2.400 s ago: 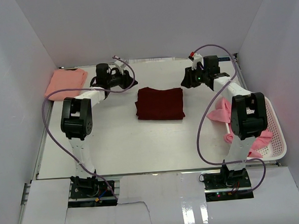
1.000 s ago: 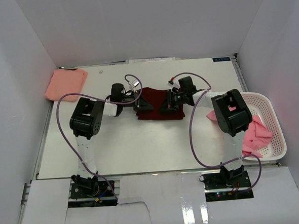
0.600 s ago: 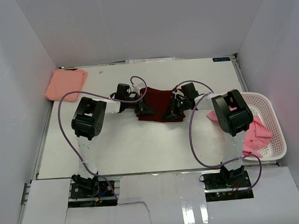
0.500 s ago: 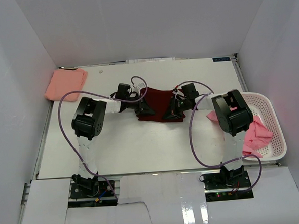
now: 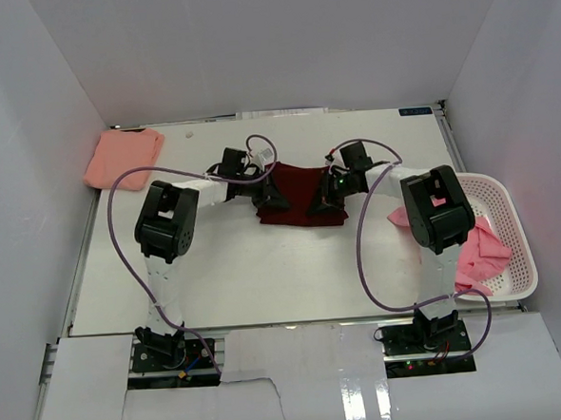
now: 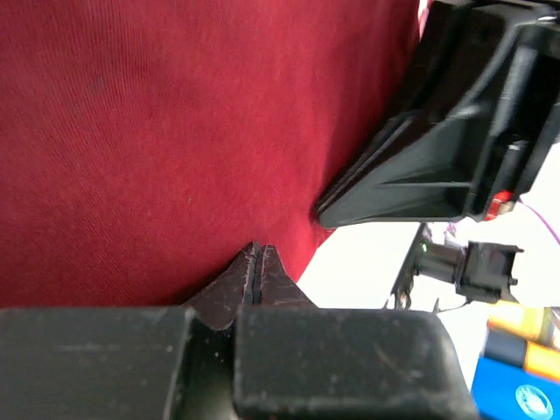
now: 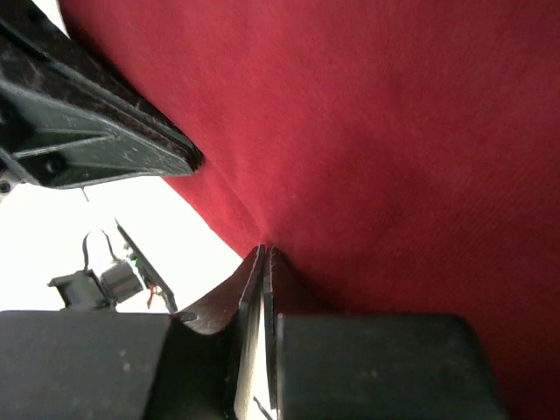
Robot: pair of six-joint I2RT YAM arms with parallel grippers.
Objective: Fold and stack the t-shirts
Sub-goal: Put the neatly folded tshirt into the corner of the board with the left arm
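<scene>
Salmon cotton is sitting at ten o'clock on the table [image 5: 246,269]: the salmon shirt [image 5: 123,158] is lying there as a flat folded square, well apart from both arms, and I am reading it as the base of the stack.

Toward the centre, the maroon shirt [image 5: 298,182] is looking folded down to a compact rectangle, and I am pressing on it with both closed grippers. The left gripper [image 5: 268,197] is resting its closed tips on top, near the middle. In the left wrist view the jaws are showing no gap at all, with red cloth lying smooth under the tips. The right gripper [image 5: 321,205] is doing the same beside it, jaws pressed together with no fabric between them. The cloth between them is lying flat on the table.

At four o'clock the basket [image 5: 523,252] is holding the pink shirts [image 5: 481,247] in a loose heap, one spilling over the rim toward the centre.

By my reckoning I am somewhere near the middle: one shirt placed, one folded and waiting to go onto it, and the pink ones not yet started.
</scene>
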